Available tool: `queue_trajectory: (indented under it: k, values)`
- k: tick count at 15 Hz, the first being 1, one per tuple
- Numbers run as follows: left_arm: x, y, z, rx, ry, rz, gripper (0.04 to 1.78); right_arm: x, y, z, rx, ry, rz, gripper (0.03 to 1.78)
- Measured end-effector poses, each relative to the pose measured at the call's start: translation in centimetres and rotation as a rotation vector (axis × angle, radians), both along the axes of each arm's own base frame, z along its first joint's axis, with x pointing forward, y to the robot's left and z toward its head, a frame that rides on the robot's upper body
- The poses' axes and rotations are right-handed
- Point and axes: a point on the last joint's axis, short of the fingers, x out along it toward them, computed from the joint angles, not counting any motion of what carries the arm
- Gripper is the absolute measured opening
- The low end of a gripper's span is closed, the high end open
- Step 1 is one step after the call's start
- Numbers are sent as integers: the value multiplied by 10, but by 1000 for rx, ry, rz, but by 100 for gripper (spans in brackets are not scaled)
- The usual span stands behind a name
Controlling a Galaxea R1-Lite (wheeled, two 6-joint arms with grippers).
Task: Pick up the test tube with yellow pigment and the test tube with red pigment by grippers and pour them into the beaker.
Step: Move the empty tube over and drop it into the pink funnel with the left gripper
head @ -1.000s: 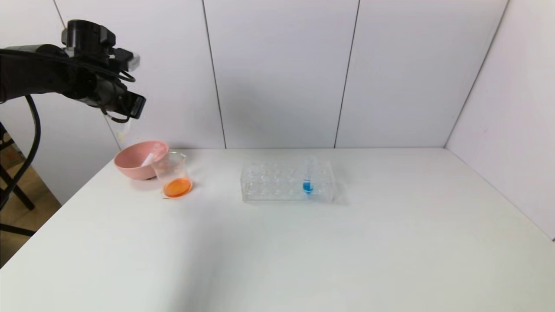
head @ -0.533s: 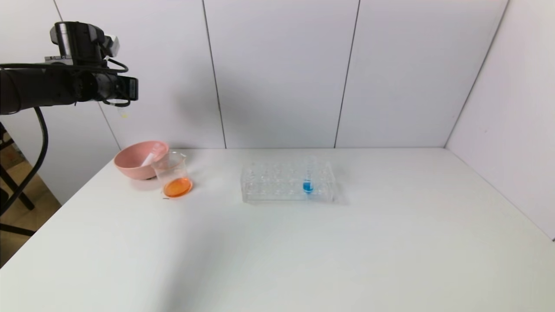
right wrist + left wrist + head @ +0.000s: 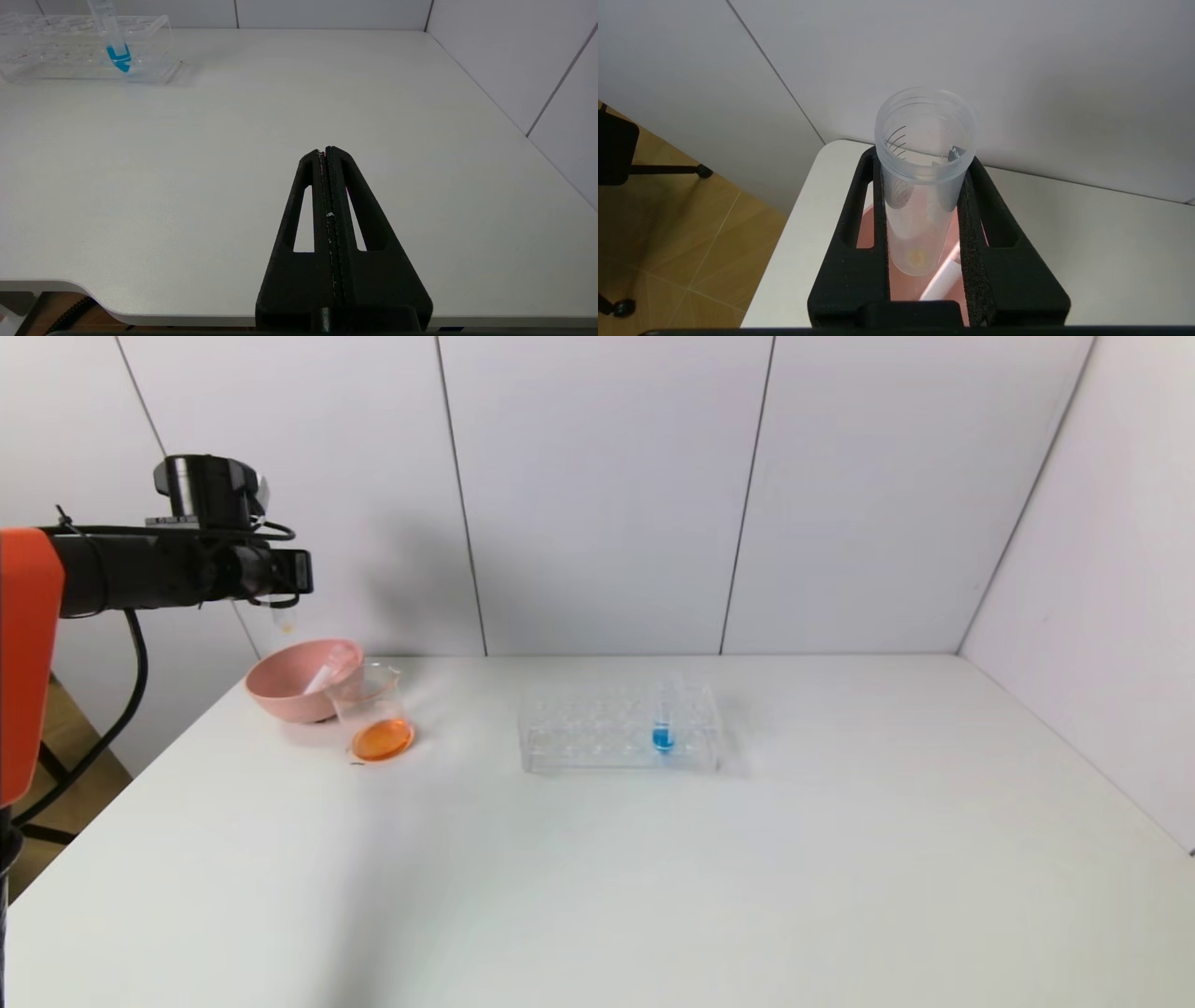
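Observation:
My left gripper (image 3: 285, 586) is shut on the yellow-pigment test tube (image 3: 283, 616), held upright high above the pink bowl (image 3: 280, 698) at the table's far left. In the left wrist view the tube (image 3: 920, 210) sits between the pads (image 3: 969, 219), with only a yellow trace at its bottom. The beaker (image 3: 373, 705) stands beside the bowl and holds orange liquid (image 3: 382, 739). No tube with red liquid is in view. A clear, empty-looking tube (image 3: 322, 677) lies in the bowl. My right gripper (image 3: 325, 150) is shut and empty over the table's near right part.
A clear tube rack (image 3: 597, 723) stands mid-table with a blue-liquid tube (image 3: 663, 719) in it; both show in the right wrist view (image 3: 56, 51) (image 3: 114, 42). Wall panels close the back and right. The table's left edge drops off beside the bowl.
My left arm has levelled out and come down, a little to the right. The tube it holds now hangs upright over the pink bowl. Nothing on the table moved.

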Motion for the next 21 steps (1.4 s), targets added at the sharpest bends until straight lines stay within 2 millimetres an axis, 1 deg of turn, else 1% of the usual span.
queue_trajectory:
  k: [2, 5, 7, 10, 14, 21]
  values:
    - [10, 9, -18, 6, -19, 8, 44, 0, 0, 0, 0, 0, 0, 11]
    - [15, 16, -40, 4, 25, 16, 44, 0, 0, 0, 0, 0, 0, 11]
    - [16, 20, -51, -3, 58, 18, 44, 0, 0, 0, 0, 0, 0, 11]
    - [18, 21, -64, -20, 84, 0, 44, 0, 0, 0, 0, 0, 0, 11]
    - [20, 22, -72, -29, 93, -18, 44, 0, 0, 0, -1, 0, 0, 11]
    - [18, 22, -69, -34, 88, -22, 44, 0, 0, 0, 0, 0, 0, 11]
